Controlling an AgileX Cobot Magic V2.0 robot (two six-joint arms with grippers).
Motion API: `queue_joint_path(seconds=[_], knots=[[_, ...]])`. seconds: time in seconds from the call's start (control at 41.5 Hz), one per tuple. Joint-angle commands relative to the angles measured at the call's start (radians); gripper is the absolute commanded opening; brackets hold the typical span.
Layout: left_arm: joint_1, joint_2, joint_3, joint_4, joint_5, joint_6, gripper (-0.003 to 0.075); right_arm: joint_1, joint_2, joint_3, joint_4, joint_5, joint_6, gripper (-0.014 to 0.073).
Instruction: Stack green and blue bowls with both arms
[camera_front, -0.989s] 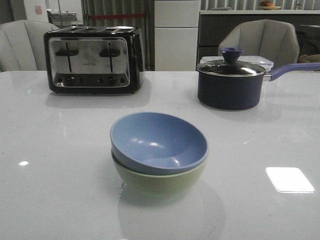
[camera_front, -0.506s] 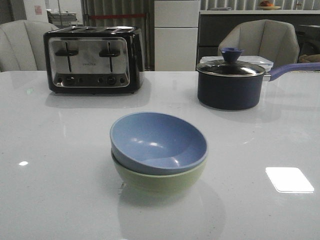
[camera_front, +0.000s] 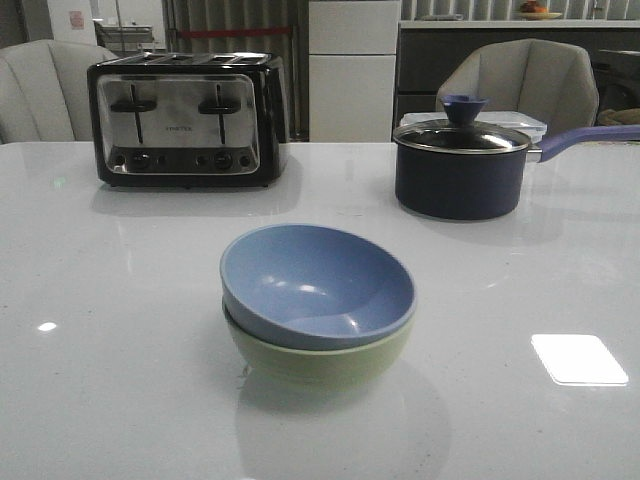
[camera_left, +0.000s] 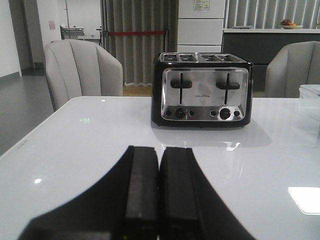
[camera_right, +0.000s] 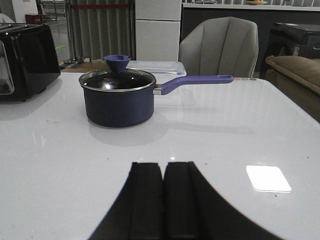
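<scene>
So nearest the camera on the glossy white bench (camera_front: 120, 380) you've got the matte dusty light blue bowl (camera_front: 318, 286) sitting inside the matte pale sage green bowl (camera_front: 320, 362), tipped a bit so its opening faces forward, with the green one flat on the bench underneath. Neither arm shows in the front view. Each wrist camera looks out low over the bench: the black left gripper (camera_left: 159, 192) has its jaws pressed together with nothing between them, and the black right gripper (camera_right: 163, 200) is the same, jaws together and empty. Farther back on the left is the black and chrome four-slot toaster (camera_front: 186, 120), and back right is the dark navy saucepan (camera_front: 460, 170) with its glass lid on and a long handle pointing right. Beyond the bench, grey padded chairs (camera_front: 520, 85).
</scene>
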Motion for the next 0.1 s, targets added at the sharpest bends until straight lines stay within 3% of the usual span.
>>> queue_joint_path(seconds=[0.0, 0.072], knots=[[-0.007, -0.019, 0.004, -0.007, -0.09, -0.007, 0.0093, 0.002, -0.02, -0.004, -0.012, -0.085, 0.0, 0.0058], [-0.007, -0.019, 0.004, -0.007, -0.09, -0.007, 0.0093, 0.002, -0.02, -0.004, -0.012, -0.085, 0.0, 0.0058]])
